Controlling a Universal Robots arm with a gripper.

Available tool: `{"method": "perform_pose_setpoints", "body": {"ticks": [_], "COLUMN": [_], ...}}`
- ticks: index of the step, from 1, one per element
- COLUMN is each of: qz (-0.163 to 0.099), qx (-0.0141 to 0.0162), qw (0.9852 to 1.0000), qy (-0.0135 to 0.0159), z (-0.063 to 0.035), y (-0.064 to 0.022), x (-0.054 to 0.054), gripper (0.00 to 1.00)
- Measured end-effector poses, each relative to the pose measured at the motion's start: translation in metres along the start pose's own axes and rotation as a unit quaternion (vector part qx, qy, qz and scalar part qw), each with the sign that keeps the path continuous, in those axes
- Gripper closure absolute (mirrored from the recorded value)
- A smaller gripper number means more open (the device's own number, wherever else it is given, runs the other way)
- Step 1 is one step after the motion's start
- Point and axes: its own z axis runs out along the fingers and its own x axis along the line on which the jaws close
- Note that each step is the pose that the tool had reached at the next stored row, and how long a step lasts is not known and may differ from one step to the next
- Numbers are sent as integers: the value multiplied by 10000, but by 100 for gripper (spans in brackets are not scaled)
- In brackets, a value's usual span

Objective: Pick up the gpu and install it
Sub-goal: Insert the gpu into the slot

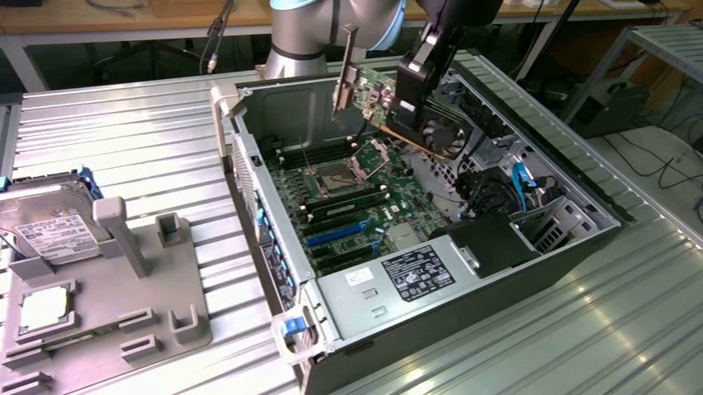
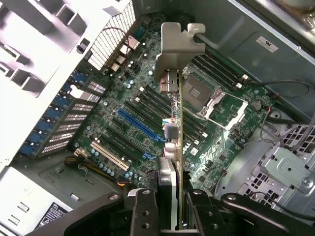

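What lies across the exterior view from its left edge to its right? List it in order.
hard drive → small grey slotted block → computer case's perforated end wall → gpu, raised above the motherboard → blue cable inside the case

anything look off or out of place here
The gpu hangs slanted in the jaws above the motherboard, in no slot. The cpu socket has its lid open. No damage shows.

The exterior view is looking steeply down from some way off at the open computer case (image 1: 357, 309). The wrist view is looking closely down along the gpu (image 2: 173, 132) at the motherboard (image 2: 118, 105), which both views are sharing.
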Motion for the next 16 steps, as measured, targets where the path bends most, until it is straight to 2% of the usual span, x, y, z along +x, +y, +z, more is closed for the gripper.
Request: {"method": "perform_pose_setpoints", "body": {"ticks": [9, 16], "qz": [-378, -701], "qx": [-11, -21], "qw": [9993, 9975], "qy": [11, 20], "z": [0, 0], "y": [-3, -5], "x": [2, 3], "gripper": [72, 72]}}
